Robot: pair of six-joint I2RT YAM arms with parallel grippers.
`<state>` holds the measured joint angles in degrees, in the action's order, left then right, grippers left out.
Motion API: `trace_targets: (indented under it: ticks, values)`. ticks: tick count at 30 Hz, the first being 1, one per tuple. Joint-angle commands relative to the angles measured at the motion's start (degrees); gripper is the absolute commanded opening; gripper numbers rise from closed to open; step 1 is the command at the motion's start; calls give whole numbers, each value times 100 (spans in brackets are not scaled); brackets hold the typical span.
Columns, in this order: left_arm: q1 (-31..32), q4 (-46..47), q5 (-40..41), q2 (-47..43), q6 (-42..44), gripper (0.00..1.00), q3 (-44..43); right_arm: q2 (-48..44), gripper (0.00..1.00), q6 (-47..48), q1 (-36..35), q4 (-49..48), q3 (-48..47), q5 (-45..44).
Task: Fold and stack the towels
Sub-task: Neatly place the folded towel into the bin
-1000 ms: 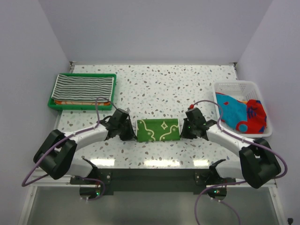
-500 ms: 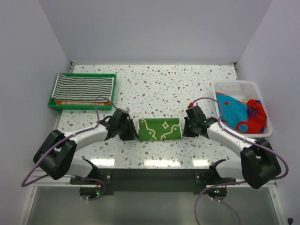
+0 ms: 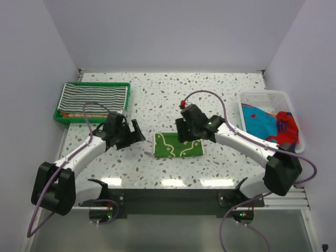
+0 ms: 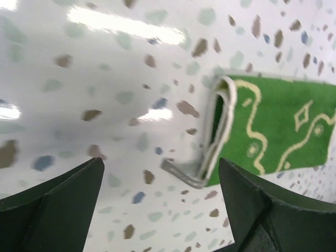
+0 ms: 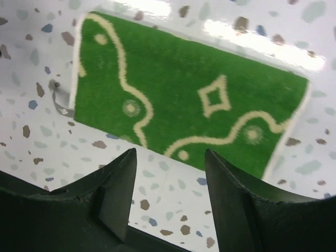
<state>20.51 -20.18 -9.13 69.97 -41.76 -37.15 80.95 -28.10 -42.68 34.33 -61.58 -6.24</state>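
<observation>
A folded green towel (image 3: 177,145) with white drawings lies flat on the speckled table between the arms; it also shows in the left wrist view (image 4: 273,126) and the right wrist view (image 5: 184,94). My left gripper (image 3: 132,132) hovers just left of it, open and empty (image 4: 160,164), with the towel's grey loop tag (image 4: 181,176) ahead of it. My right gripper (image 3: 187,134) hangs over the towel's far edge, open with nothing between its fingers (image 5: 170,155). A black-and-white striped towel (image 3: 93,97) lies on an orange one (image 3: 89,114) in the tray.
The green plastic tray (image 3: 59,116) stands at the far left. A white mesh basket (image 3: 265,95) at the right holds crumpled towels, one blue with orange-red dots (image 3: 261,123) and one red (image 3: 287,126). Walls close in the table on three sides.
Both grippers opened and let go of the green towel's ends. The left arm drew back to the left; the right arm swung left and now hangs over the towel.
</observation>
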Motion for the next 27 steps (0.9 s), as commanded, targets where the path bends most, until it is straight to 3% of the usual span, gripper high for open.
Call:
trace_targets:
  ticks: [1,6,11,19,27]
  values:
    - [-749,-380,16,-46,991,97,-389,787,59,-117,-495,197,-755,-430]
    - [-1724,-478,-37,235,1600,100,-566,2011,69,-249,-1277,583,-1900,-747]
    - [-1998,-198,51,245,1697,100,-408,2960,71,-372,-1612,856,-2841,-782]
    - [-2051,-170,192,131,1776,99,-284,3945,55,-425,-1788,1366,-3790,-967]
    - [-2051,-188,201,95,1794,97,-293,4604,51,-495,-1823,1595,-4002,-993]
